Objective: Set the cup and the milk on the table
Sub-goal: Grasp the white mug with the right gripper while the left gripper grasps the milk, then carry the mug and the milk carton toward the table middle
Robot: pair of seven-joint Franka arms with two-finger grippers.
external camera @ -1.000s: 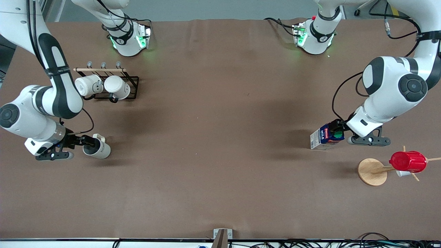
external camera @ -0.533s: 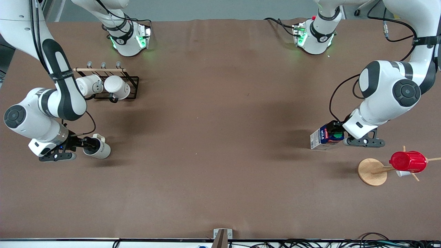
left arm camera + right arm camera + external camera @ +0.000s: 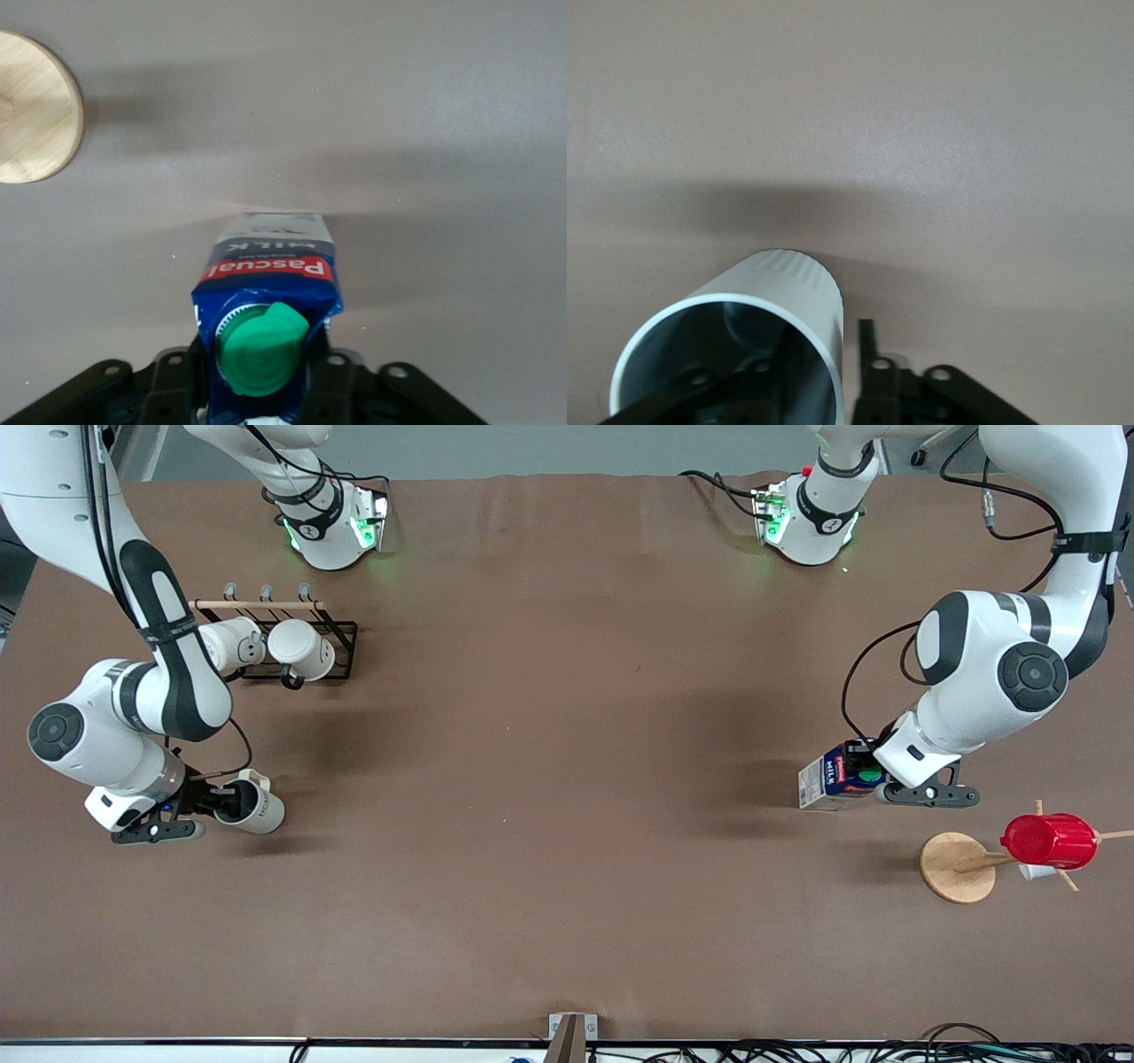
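Note:
The cream-white cup [image 3: 257, 810] stands on the brown table [image 3: 567, 779] toward the right arm's end, its mouth toward the gripper. My right gripper [image 3: 221, 802] straddles its rim. In the right wrist view one finger is inside the cup [image 3: 788, 283], and the outer finger [image 3: 866, 354] stands a narrow gap off the wall, so the gripper [image 3: 824, 354] is open. The blue and white milk [image 3: 828, 781] rests base-down toward the left arm's end. My left gripper [image 3: 864, 775] is closing on its top; the left wrist view shows the gripper [image 3: 257, 363] flanking the green-capped milk [image 3: 266, 266].
A black wire rack with two white mugs [image 3: 275, 646] stands farther from the front camera than the cup. A wooden stand [image 3: 955, 866] bearing a red plastic cup [image 3: 1050, 840] is nearer the camera than the milk; its base shows in the left wrist view [image 3: 31, 106].
Both arms' elbows and hands have shifted a little toward the table's middle and over their objects. The cup and the milk have stayed in place.

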